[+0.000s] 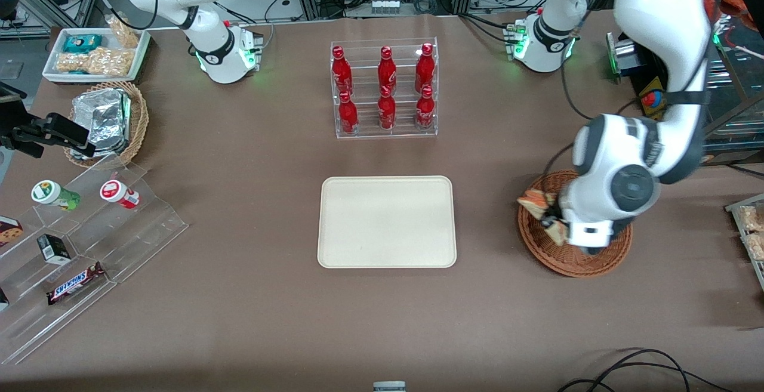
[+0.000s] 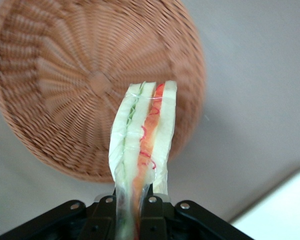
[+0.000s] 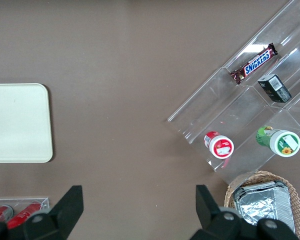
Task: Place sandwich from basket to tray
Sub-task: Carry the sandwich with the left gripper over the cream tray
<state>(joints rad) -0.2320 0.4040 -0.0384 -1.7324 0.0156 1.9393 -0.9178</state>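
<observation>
We're holding the sandwich (image 2: 142, 140) pinched in our gripper (image 2: 135, 202), fingers clamped on its wrapped end, so it's hanging above the reddish basket (image 2: 50, 90) instead of lying in it. In the front view the gripper (image 1: 552, 219) is sitting over the basket's (image 1: 597, 261) rim, roughly at 3 o'clock from the cream tray (image 1: 387, 222), which is lying bare mid-table, with the rack of red bottles (image 1: 385, 88) at its 12 o'clock

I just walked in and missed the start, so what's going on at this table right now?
The working arm's gripper is shut on a sandwich, holding it up over the round brown basket. In the wrist view the basket looks empty beneath it. The beige tray, toward the middle of the table, has nothing on it yet.
</observation>
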